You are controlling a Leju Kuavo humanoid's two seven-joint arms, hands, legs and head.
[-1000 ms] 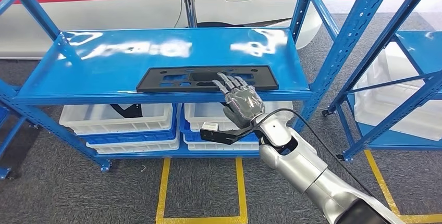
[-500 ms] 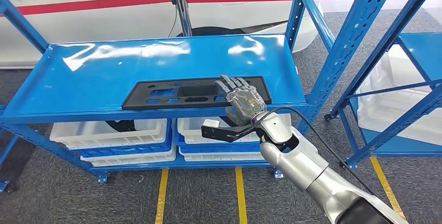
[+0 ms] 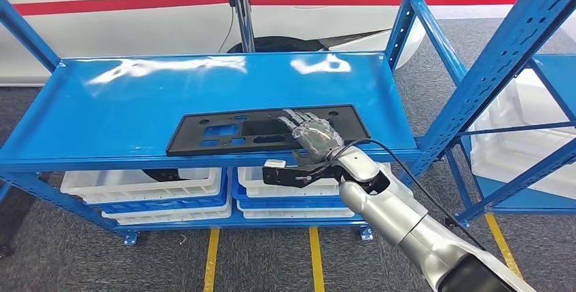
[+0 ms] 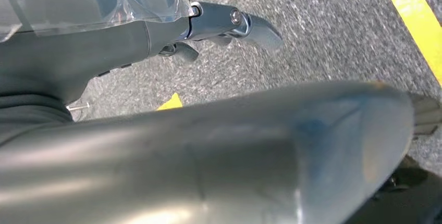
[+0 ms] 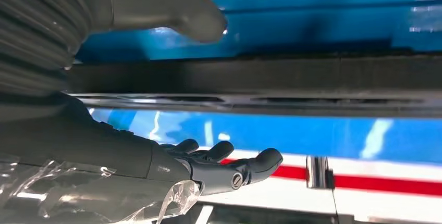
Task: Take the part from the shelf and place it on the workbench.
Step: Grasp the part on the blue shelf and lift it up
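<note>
While the right hand (image 3: pixel 314 134) lies flat over the black part (image 3: pixel 268 128), its fingers (image 3: pixel 293 118) are stretched out and apart above the panel's upper face, and the right wrist view shows the thumb (image 5: pixel 172 10) under the panel's edge, clear of it, so nothing is gripped. That part rests flat on the blue shelf (image 3: pixel 136 102), near the shelf's front edge and toward its right half. Below the shelf, on the lower level, white bins (image 3: pixel 142 185) sit in blue trays side by side. A blue upright (image 3: pixel 401 17) rises at the shelf's rear right corner, and a slanted blue brace (image 3: pixel 489 68) crosses to the right of the shelf. Behind the shelf stands a white car body (image 3: pixel 136 20) with a red stripe, and a dark post (image 3: pixel 241 13) stands between it and the shelf. Yellow floor lines (image 3: pixel 312 258) run under the shelf's front. The left hand (image 4: pixel 219 23) is open; it hangs over grey floor.
</note>
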